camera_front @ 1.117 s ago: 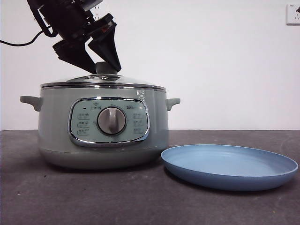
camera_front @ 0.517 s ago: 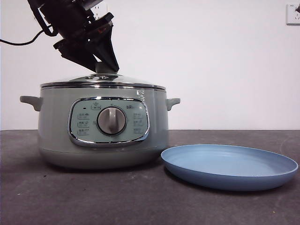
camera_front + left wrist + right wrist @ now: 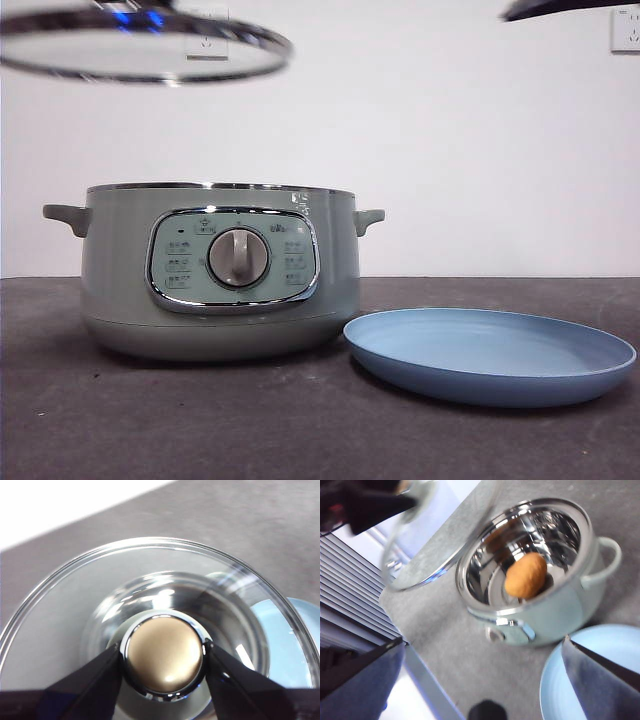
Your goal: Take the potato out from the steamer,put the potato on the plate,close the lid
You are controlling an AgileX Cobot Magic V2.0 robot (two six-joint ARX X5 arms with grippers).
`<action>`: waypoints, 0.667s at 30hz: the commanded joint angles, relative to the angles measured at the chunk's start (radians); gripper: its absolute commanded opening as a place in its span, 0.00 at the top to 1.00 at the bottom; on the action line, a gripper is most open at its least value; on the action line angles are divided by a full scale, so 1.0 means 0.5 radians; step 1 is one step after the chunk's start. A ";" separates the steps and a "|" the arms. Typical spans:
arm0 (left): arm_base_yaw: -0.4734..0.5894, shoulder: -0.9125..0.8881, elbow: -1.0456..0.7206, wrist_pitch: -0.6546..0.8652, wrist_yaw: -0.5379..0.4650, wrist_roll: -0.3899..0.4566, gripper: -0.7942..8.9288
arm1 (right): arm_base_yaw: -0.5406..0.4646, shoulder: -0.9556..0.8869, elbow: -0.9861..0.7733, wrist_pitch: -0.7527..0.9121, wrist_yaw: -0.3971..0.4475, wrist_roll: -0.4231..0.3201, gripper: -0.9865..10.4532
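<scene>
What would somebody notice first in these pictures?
The glass lid hangs high above the steamer, pinched by its knob in the left gripper. Inside the open steamer sits the golden potato. The blue plate waits empty on the table beside the steamer.

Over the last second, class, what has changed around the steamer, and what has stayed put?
The left gripper, shut on the lid's knob, has lifted the lid off the steamer and up to the top of the front view. The steamer now stands open, with the potato inside. A dark arm tip has appeared at the top corner. Steamer and plate have not moved.
</scene>
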 commanded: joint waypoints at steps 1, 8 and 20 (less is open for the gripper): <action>0.049 -0.211 0.017 -0.049 -0.029 -0.027 0.93 | 0.167 0.246 0.167 0.031 0.144 0.066 0.36; 0.169 -0.513 0.017 -0.419 -0.137 -0.027 0.93 | 0.470 0.858 0.684 0.027 0.448 0.058 0.36; 0.215 -0.837 0.017 -0.699 -0.189 -0.043 0.93 | 0.751 1.724 1.412 -0.027 1.024 -0.083 0.37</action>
